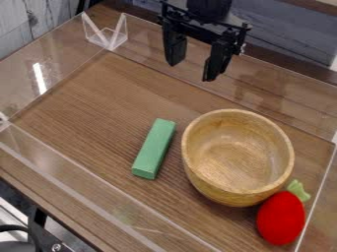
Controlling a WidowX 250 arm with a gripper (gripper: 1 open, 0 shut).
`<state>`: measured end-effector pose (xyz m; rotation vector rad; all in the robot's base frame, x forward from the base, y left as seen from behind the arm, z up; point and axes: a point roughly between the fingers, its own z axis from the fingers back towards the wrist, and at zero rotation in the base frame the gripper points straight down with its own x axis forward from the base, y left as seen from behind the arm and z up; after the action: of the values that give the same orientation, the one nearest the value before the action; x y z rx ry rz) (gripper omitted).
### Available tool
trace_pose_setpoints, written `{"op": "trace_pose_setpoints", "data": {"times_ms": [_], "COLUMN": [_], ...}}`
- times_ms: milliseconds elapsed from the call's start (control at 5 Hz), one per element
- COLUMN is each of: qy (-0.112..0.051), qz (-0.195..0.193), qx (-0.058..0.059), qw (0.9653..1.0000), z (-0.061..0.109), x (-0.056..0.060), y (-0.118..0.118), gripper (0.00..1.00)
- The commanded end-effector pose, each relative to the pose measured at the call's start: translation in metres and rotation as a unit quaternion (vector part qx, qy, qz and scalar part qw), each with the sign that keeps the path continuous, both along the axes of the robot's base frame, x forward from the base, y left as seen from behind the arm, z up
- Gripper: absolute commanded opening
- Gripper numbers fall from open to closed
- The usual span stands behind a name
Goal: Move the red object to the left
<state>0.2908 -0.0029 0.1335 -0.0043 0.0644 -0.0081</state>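
The red object is a small strawberry-shaped toy with a green leafy top, lying on the wooden table at the lower right, just beside the wooden bowl. My gripper hangs at the top centre, well above and behind the bowl, pointing down. Its two black fingers stand apart with nothing between them. It is far from the red toy.
A green rectangular block lies left of the bowl. Clear acrylic walls border the table's back and left side, with a low clear rim along the front edge.
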Motion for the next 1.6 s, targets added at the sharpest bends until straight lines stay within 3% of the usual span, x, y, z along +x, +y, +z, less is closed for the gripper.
{"op": "trace_pose_setpoints", "data": {"times_ms": [0, 400, 800, 1000, 1400], "qy": [0.009, 0.012, 0.002, -0.007, -0.028], "qz": [-0.002, -0.031, -0.054, -0.065, -0.083], "qx": [-0.003, -0.017, -0.027, -0.027, -0.021], "qw": [1.0000, 0.9993, 0.9982, 0.9975, 0.9960], "z": [-0.008, -0.024, -0.041, -0.050, -0.067], "x": [-0.010, -0.045, -0.065, -0.074, -0.079], "y": [-0.009, -0.075, -0.132, -0.148, -0.153], "gripper": [1.00, 1.00, 1.00, 1.00, 1.00]}}
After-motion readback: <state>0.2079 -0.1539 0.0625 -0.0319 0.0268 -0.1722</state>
